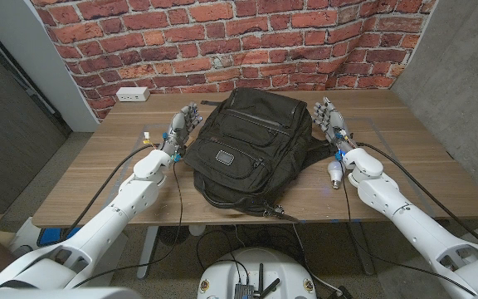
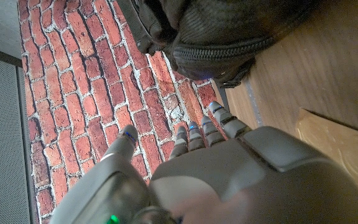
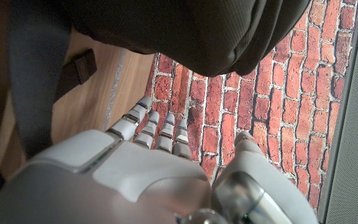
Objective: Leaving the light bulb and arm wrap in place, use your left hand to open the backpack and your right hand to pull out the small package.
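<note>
A black backpack [image 1: 246,149] lies closed on the wooden table [image 1: 106,178], top toward the brick wall. My left hand [image 1: 181,129] stands beside the bag's left side, fingers apart and holding nothing. On the other side my right hand [image 1: 330,120] stands next to the bag, also with spread, empty fingers. A light bulb [image 1: 335,173] lies on the table close under my right wrist. The left wrist view has the bag's dark edge [image 2: 229,37] beyond my left hand [image 2: 216,168]. The right wrist view has the bag [image 3: 185,31] beyond my right hand [image 3: 135,168].
A white power strip [image 1: 131,94] sits at the table's far left edge by the brick wall. A bag strap with a buckle [image 1: 272,209] trails toward the table's near edge. Bare wood lies on both outer sides of the arms.
</note>
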Available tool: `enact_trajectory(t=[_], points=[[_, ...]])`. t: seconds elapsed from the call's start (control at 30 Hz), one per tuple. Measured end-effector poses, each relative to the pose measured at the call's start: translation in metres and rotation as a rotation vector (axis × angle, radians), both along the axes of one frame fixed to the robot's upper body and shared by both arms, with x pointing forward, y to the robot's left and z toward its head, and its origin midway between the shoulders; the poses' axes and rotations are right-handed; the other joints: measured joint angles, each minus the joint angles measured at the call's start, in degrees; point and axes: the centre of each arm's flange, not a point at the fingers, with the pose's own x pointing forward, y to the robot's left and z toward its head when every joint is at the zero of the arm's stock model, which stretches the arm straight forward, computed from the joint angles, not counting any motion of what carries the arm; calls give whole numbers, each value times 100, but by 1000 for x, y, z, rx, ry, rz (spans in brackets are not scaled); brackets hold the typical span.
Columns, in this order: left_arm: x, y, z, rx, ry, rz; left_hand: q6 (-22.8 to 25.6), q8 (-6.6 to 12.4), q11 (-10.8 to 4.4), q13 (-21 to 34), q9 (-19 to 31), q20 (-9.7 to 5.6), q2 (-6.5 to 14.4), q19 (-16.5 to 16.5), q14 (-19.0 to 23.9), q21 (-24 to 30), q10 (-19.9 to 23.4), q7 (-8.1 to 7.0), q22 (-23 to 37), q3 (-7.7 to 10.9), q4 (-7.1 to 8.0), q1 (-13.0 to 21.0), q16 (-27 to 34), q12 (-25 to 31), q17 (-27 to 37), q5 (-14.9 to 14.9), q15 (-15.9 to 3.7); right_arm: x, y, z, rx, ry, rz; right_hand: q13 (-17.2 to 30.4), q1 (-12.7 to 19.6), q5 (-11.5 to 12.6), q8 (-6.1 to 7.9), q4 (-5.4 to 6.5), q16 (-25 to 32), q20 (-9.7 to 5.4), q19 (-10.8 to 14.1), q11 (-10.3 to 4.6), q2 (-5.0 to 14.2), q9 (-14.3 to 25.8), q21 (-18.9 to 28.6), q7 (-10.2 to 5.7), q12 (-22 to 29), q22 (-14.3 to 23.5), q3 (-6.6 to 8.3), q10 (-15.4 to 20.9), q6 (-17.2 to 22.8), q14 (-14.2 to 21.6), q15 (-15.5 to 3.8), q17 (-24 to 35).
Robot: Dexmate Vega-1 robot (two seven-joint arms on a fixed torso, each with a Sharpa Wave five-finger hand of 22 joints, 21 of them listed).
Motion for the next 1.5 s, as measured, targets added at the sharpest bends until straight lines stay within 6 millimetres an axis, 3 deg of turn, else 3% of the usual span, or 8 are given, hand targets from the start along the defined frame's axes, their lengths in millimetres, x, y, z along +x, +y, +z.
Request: enact_trajectory(t=[0.43, 0.97, 1.5], points=[[-10, 7, 5, 2, -3, 39, 31, 0, -31, -1, -1, 0, 0, 0, 0, 0, 31, -32, 0, 14, -19, 0, 0, 0, 0, 0, 0, 1, -5, 2, 10, -15, -23, -1, 0, 0, 0, -13, 0, -1, -1, 0, 0, 0, 0, 0, 0, 0, 27, 0, 0, 0, 0, -41], [-38, 15, 8, 48, -14, 93, 94, 23, -83, -1, -1, 0, 31, -1, 31, 0, 83, -94, -1, 69, -74, 31, -1, 0, -1, 0, -32, 3, -7, 2, 2, -20, -29, -16, 0, 45, 0, -36, -26, -22, -23, 0, 0, -17, -1, 0, 0, -1, 49, -1, 0, 0, 1, -98], [-67, 29, 14, 128, -43, 138, 401, 67, -180, -16, -2, -9, 90, 134, 177, 44, 294, -196, -2, 171, -355, 145, -1, 61, -17, 0, -74, 2, -7, -1, 7, -23, -42, -16, 0, 45, 0, -58, -26, -21, -23, 0, 0, -16, -5, 0, 0, -2, 72, -1, 0, 0, 1, -123]])
